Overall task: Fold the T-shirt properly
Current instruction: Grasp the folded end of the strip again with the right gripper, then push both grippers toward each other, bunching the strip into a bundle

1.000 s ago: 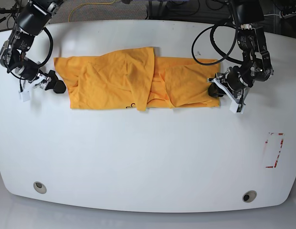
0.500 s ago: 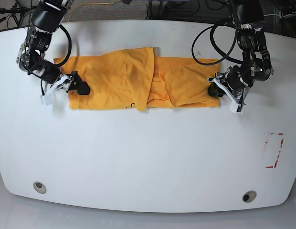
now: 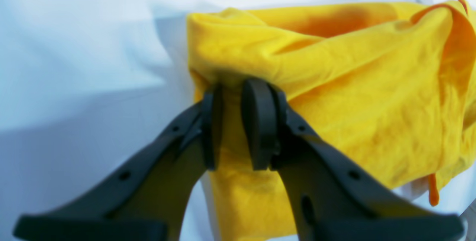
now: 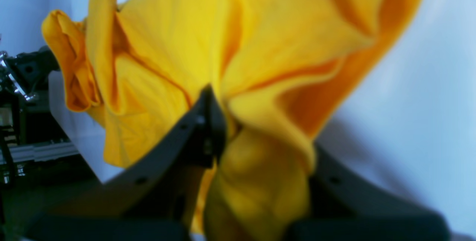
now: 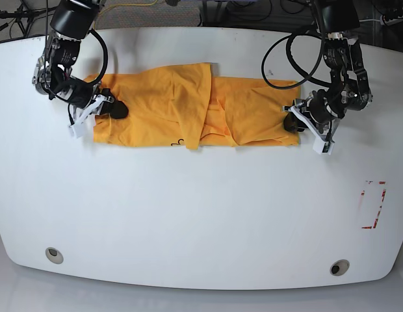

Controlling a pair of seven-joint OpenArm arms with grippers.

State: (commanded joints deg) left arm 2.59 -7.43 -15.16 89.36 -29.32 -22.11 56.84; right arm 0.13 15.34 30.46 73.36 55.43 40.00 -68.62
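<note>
The orange-yellow T-shirt lies as a long, wrinkled band across the far half of the white table, with a flap folded over its middle. A bit of black print shows at its front edge. My left gripper is at the band's right end. In the left wrist view my left gripper is shut on the shirt's edge. My right gripper sits on the band's left end. In the right wrist view my right gripper is shut on bunched cloth, which hides one finger.
A red-outlined rectangle mark is on the table at the right. Two round holes sit near the front edge. Cables and dark equipment lie beyond the table's far edge.
My right gripper has moved rightward from beside the shirt onto its left end and taken hold of it. That end has shifted inward. My left arm has not moved.
</note>
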